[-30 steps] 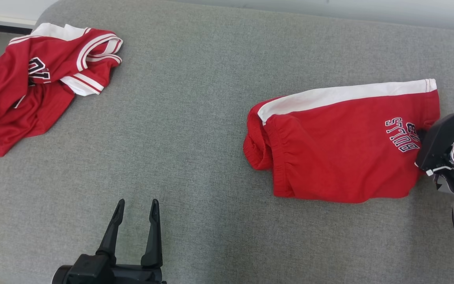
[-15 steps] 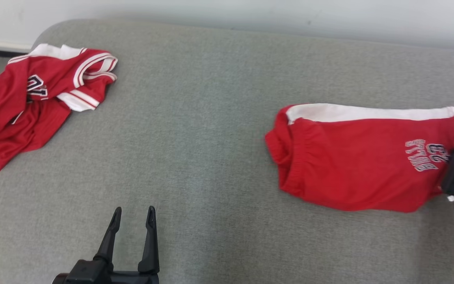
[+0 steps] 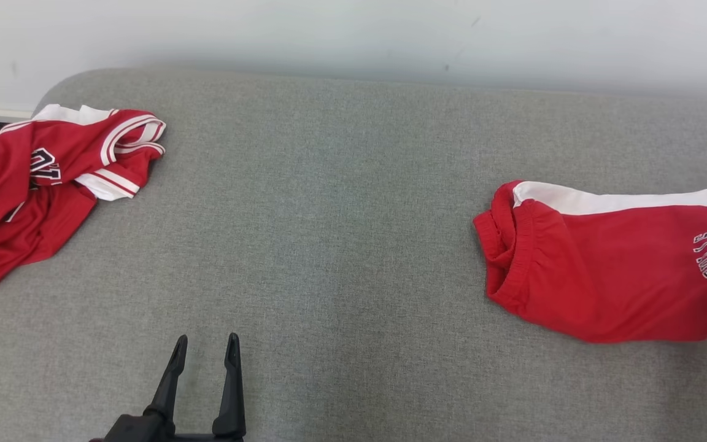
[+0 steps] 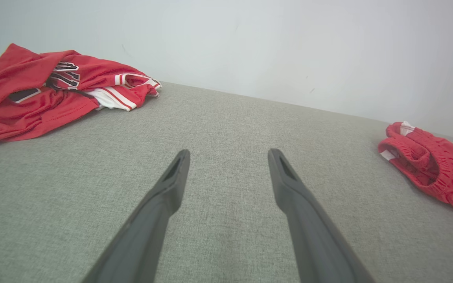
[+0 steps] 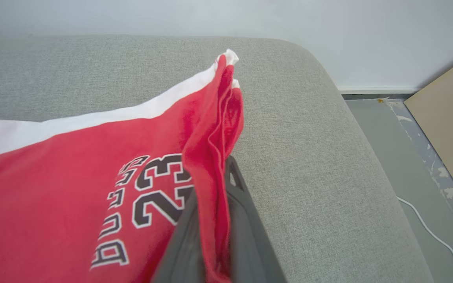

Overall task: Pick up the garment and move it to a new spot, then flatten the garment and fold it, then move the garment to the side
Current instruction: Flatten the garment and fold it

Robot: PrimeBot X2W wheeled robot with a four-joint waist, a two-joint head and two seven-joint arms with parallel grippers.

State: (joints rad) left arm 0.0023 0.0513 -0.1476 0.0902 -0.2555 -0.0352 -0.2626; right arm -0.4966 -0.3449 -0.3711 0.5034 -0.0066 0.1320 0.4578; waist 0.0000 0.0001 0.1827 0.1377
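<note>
- Shorts [image 3: 611, 276]: red, white side stripe, "BULLS 23" print. They lie on the grey cushion [image 3: 329, 215] at 3 o'clock in the head view and run off that edge of the frame.
- The elastic waistband is the end toward 9 o'clock; the printed leg end is toward 3 o'clock.
- Right gripper [image 5: 222, 173]: jaws closed on the leg-hem edge of the shorts. In the right wrist view a bunched ridge of red cloth is pinched between the two fingers.
- From the pinch, the hem ridge rises toward 12 o'clock and ends in a white corner. The print sits just beside the fingers at 9 o'clock.
- The rest of the shorts spreads flat on the cushion toward 9 o'clock from this gripper.
- Left gripper [image 3: 206, 339]: at 6 to 7 o'clock in the head view, fingers spread wide, holding nothing, low over bare cushion.
- The shorts are well apart from the left gripper, at about 2 o'clock from it. In the left wrist view the waistband shows at 3 o'clock.
- Jersey [image 3: 34, 184]: red with white trim, crumpled at 9 to 10 o'clock in the head view, well apart from both grippers.
- The right wrist view also shows floor [image 5: 407, 137], a white cable [image 5: 427, 228] and a tan board [image 5: 446, 106] at 3 to 4 o'clock, past the cushion's rounded end.
</note>
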